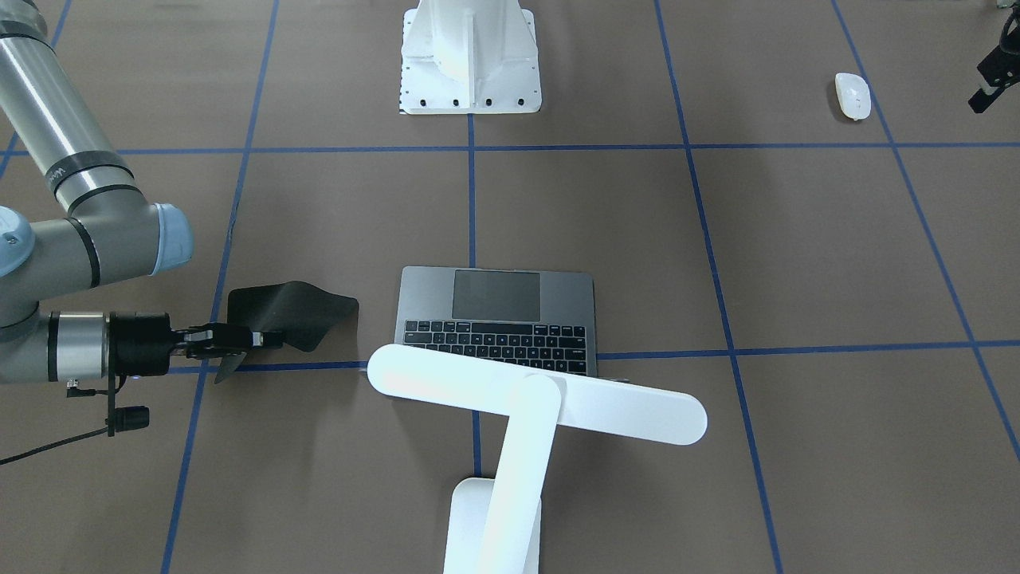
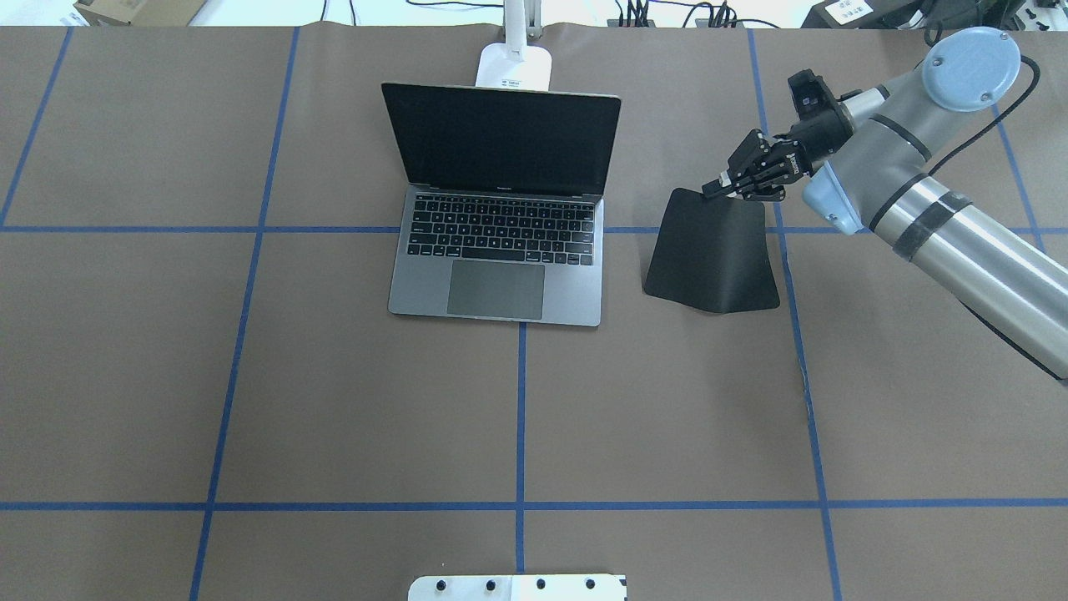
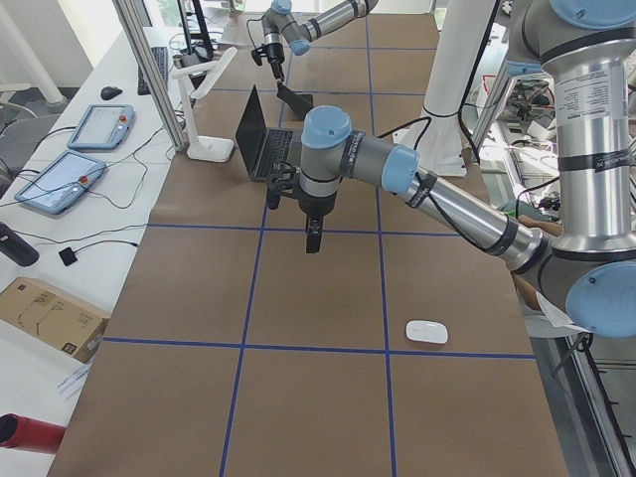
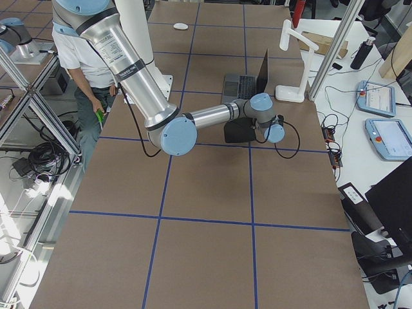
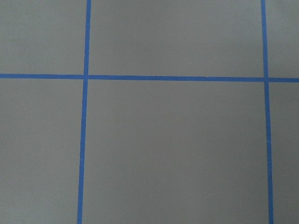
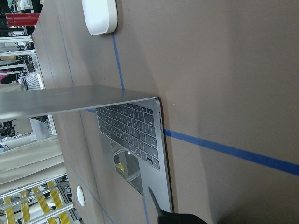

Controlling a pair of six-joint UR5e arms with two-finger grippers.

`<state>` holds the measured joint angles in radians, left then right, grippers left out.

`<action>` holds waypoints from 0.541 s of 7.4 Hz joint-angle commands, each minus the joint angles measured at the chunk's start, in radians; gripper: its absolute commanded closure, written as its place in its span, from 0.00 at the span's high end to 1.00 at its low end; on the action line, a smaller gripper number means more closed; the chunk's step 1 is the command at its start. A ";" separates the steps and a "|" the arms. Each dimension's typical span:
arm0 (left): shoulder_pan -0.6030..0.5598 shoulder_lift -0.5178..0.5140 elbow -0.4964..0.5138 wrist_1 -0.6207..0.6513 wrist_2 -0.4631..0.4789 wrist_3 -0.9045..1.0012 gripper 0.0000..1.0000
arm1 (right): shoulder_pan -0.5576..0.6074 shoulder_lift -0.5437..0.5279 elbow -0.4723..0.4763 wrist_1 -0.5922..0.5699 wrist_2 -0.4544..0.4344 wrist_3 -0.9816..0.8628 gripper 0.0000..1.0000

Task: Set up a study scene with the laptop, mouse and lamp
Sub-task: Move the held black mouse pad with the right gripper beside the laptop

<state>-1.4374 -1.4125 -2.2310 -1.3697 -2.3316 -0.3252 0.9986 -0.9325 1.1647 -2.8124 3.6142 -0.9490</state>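
- A table (image 2: 250, 376) covered in brown paper and crossed by blue tape lines (image 2: 519, 417) fills every view.
- The right gripper (image 2: 714, 191) has its fingers (image 1: 267, 339) pressed together on the far edge of a thin black pad (image 2: 713, 259).
- That pinched edge is raised off the paper, so the pad bends upward, while its near edge rests on the table.
- The pad sits just beside the laptop (image 2: 501, 242), on the robot's right of it, with a gap between them.
- The laptop stands open at the middle of the table's far half, with a dark screen and its keyboard and trackpad facing the robot.
- The lamp (image 1: 534, 391) stands right behind the laptop's screen, its base on the paper and its flat light bar stretched across above the lid.
- The mouse (image 1: 853, 96) lies well apart from these, out on the robot's left side.
- The left gripper (image 3: 313, 237) hangs pointing down above bare paper, away from the mouse; I cannot tell whether its fingers are spread or together.
- A white bolted pedestal (image 1: 470, 56) stands at the robot's edge.
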 commanded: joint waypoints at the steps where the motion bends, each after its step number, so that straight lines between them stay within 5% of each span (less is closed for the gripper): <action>1: 0.000 0.000 0.002 -0.002 0.000 0.000 1.00 | -0.034 0.027 -0.026 0.001 0.062 -0.001 0.27; 2: 0.000 0.000 0.001 0.000 0.000 0.000 1.00 | -0.040 0.041 -0.042 0.001 0.079 -0.001 0.41; 4: 0.000 0.000 -0.006 0.000 0.000 -0.002 1.00 | -0.040 0.064 -0.062 0.001 0.102 -0.001 0.44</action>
<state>-1.4374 -1.4128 -2.2338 -1.3700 -2.3317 -0.3262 0.9604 -0.8851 1.1176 -2.8118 3.6970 -0.9495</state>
